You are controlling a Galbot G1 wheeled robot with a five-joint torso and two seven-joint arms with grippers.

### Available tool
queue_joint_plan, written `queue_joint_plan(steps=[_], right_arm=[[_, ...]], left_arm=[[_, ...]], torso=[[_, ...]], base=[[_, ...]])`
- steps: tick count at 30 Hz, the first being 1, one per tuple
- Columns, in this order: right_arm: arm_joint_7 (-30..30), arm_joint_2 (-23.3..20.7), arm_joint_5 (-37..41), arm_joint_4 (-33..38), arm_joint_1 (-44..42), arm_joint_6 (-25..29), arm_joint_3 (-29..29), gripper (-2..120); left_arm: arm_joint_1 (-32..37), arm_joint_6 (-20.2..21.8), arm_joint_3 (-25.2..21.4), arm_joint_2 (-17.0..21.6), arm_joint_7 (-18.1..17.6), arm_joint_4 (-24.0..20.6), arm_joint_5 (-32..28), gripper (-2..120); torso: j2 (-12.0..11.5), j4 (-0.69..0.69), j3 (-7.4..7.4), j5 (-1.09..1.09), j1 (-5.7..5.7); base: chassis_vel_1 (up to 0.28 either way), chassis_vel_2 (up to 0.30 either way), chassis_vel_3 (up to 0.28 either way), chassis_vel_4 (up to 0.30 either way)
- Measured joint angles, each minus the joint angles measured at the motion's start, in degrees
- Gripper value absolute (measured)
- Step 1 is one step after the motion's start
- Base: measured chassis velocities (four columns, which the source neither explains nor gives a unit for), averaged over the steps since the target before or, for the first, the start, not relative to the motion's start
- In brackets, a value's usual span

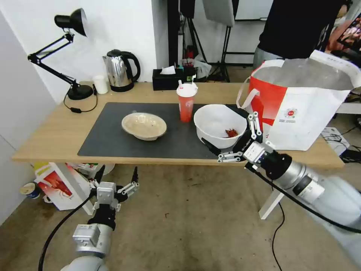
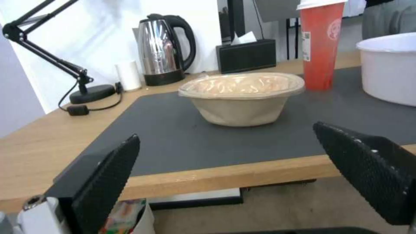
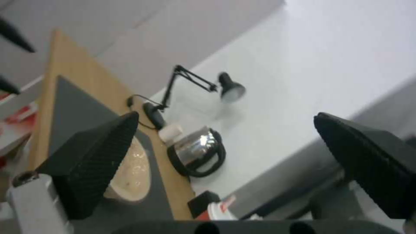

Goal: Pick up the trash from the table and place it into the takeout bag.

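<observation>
High above the bench, the right gripper [image 1: 231,130] spreads wide clear of the white bowl. Beyond it stands the red cup [image 1: 186,101], the takeout bag [image 1: 301,101] just right. The left gripper [image 1: 117,180] is held level and spread in front of the bench, the beige bowl [image 2: 242,97] ahead of it.

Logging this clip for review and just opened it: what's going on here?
The right tool is open high above the table, clear of the large white bowl with red scraps, not clamped on it. The red drink cup and beige paper bowl sit untouched on the table's dark mat. The takeout bag stands open at the right end. The left tool points forward, open, in front of the table edge.
</observation>
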Motion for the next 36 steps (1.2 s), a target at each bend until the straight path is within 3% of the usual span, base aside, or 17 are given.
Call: queue_joint_plan(steps=[2,13,20,29,36], right_arm=[[-0.61,-2.52,0.29,-0.14,1.63,0.94,-0.28,100],[-1.64,-3.95,2.15,-0.21,2.15,0.6,-0.42,100],[-7.62,-9.26,16.3,0.17,2.3,-7.12,-0.24,100],[-9.34,-10.72,20.77,0.07,3.57,-10.43,-0.95,100],[-13.6,-14.2,33.15,-1.76,12.22,-23.83,-6.79,100]], left_arm=[[0.0,0.0,0.0,0.0,0.0,0.0,0.0,100],[0.0,0.0,0.0,0.0,0.0,0.0,0.0,100],[0.0,0.0,0.0,0.0,0.0,0.0,0.0,100],[0.0,0.0,0.0,0.0,0.0,0.0,0.0,100],[0.0,0.0,0.0,0.0,0.0,0.0,0.0,100]], torso=[[0.0,0.01,0.0,-0.04,0.0],[0.0,0.0,0.0,0.0,0.0],[0.0,0.0,0.0,-0.01,0.0],[0.0,-0.01,0.0,0.0,0.0],[0.0,0.01,0.0,-0.01,0.0]], base=[[0.0,0.0,0.0,0.0],[0.0,0.0,0.0,0.0],[0.0,0.0,0.0,0.0],[0.0,0.0,0.0,0.0],[0.0,0.0,0.0,0.0]])
